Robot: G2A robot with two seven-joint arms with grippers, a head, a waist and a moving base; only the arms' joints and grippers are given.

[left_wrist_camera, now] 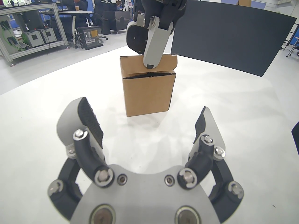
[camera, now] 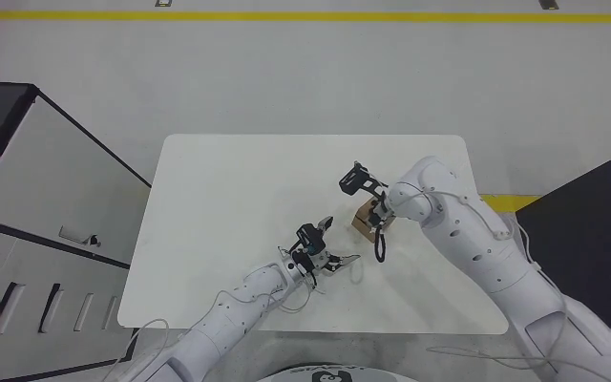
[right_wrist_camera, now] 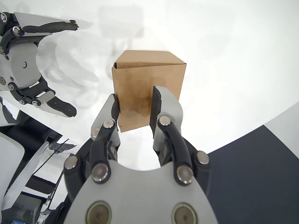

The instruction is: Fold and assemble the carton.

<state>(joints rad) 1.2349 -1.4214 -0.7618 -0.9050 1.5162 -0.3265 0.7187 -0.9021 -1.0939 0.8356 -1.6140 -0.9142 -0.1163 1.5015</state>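
A small brown carton [camera: 360, 222] stands upright on the white table [camera: 239, 191], right of centre. Its top lid [left_wrist_camera: 130, 65] is not fully flat; a dark gap shows along the front edge. My right gripper [left_wrist_camera: 143, 59] hangs straight over the carton [right_wrist_camera: 149, 75], fingers a little apart, one fingertip [left_wrist_camera: 149, 65] resting on the lid. From the right wrist view its two pads [right_wrist_camera: 155, 104] lie over the carton's top. My left gripper [left_wrist_camera: 147, 122] stands open on the near side of the carton [left_wrist_camera: 148, 92], a short way off, with nothing in it; its place from above [camera: 339, 241].
A black panel [left_wrist_camera: 229, 31] stands past the table's right edge [camera: 573, 220]. A grey cabinet [camera: 48, 191] sits off the table's left side. The table's left and far parts are bare white surface.
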